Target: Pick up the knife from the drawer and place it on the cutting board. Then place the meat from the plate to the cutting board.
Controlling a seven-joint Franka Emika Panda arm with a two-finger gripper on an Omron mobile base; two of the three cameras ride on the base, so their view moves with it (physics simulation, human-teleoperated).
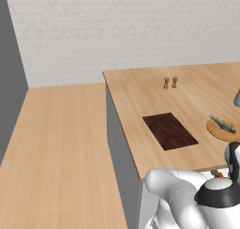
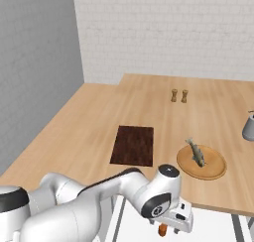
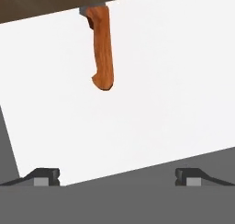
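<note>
The knife (image 3: 102, 48) lies in the open white drawer (image 3: 160, 90). Its orange-brown handle is in plain sight, while the blade runs under the counter's edge. My gripper (image 3: 118, 177) hangs open above the drawer floor, short of the handle, with nothing between its fingertips (image 3: 43, 176). From the right base view my hand (image 2: 177, 220) sits low over the drawer (image 2: 218, 226), next to the orange handle (image 2: 161, 230). On the counter lie the dark cutting board (image 2: 133, 145) (image 1: 169, 131) and the round tan plate (image 2: 213, 170) (image 1: 228, 135), which carries the greyish meat (image 2: 196, 151) (image 1: 221, 124).
Two small wooden shakers (image 2: 179, 95) (image 1: 170, 82) stand farther back on the counter. A grey vessel (image 2: 248, 127) sits at the right edge. A light wood floor (image 1: 61, 153) lies left of the grey-sided counter.
</note>
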